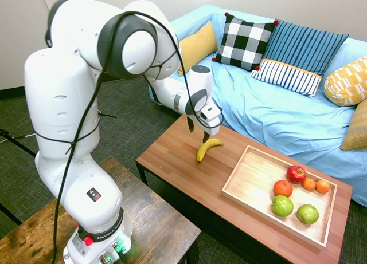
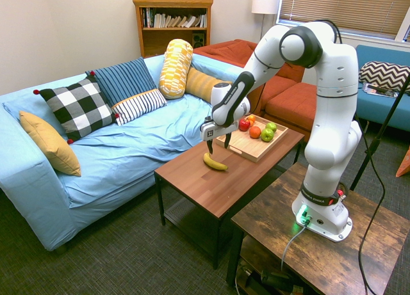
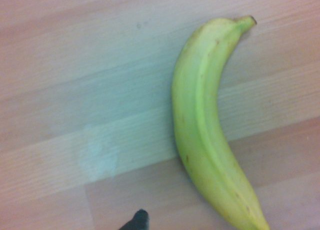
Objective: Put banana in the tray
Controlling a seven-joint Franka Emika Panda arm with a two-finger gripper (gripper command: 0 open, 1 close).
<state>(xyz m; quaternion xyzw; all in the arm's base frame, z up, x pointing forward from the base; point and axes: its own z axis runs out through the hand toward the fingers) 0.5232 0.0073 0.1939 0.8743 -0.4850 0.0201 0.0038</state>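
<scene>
While the gripper (image 1: pixel 198 132) hangs wide open just above it, the banana (image 1: pixel 208 149) lies on the table (image 1: pixel 178 172), outside the tray (image 1: pixel 252 184). Its bottom end is cut off in the wrist view.

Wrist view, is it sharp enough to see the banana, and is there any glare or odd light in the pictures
Wrist view: the banana is slightly soft but plain, with a pale bluish sheen of glare on the table beside it. First exterior view: sharp, evenly lit; wide-angle bending makes the near arm bulge. Second exterior view: sharp, soft room light, the banana small but clear under the gripper.
</scene>
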